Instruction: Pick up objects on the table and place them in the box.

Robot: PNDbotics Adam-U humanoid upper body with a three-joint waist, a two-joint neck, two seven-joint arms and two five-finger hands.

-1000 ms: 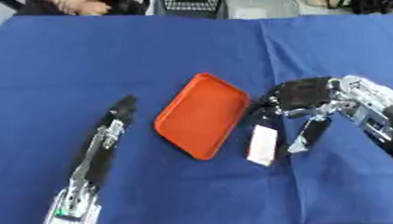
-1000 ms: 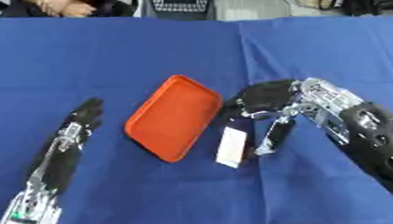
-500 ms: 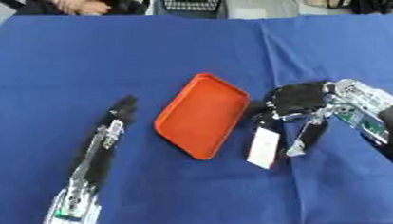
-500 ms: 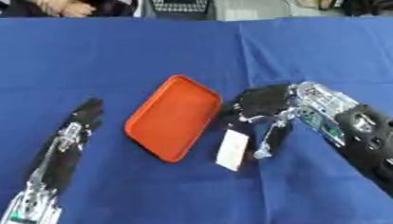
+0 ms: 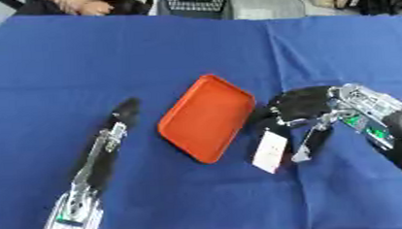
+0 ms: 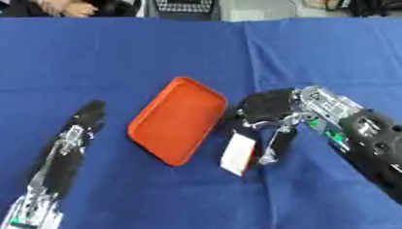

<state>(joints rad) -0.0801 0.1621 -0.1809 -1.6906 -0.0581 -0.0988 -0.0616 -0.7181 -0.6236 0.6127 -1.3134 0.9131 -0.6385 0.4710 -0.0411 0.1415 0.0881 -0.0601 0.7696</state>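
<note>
The right hand (image 5: 311, 112) sits just right of the tray (image 5: 208, 117), its fingers curled down over the top end of a white carton (image 5: 270, 151). The carton lies on the blue cloth (image 5: 193, 49), just off the tray's lower right edge, its upper end hidden under the fingers. Whether the fingers actually pinch the carton or only rest on it cannot be told from either view; one finger points down along the carton's right side, touching or nearly touching the cloth.

The left hand (image 5: 122, 116) lies to the left of the tray, fingers straight and released, holding nothing.

The tray is empty and sits askew, its long side running toward the far right. It is the only container on the cloth, so it seems to serve as the box.

Several things could go wrong from here. The carton is small, so curled fingers may slide over it and close on nothing. They may also drag the cloth up with it, which would shift the tray. If the carton is caught by only one end, it could swing or slip out on the way over the tray's rim. The hand is close to the tray's right edge, so a low sideways move could knock that edge and push the tray toward the left hand. A lift before moving across looks safer.
</note>
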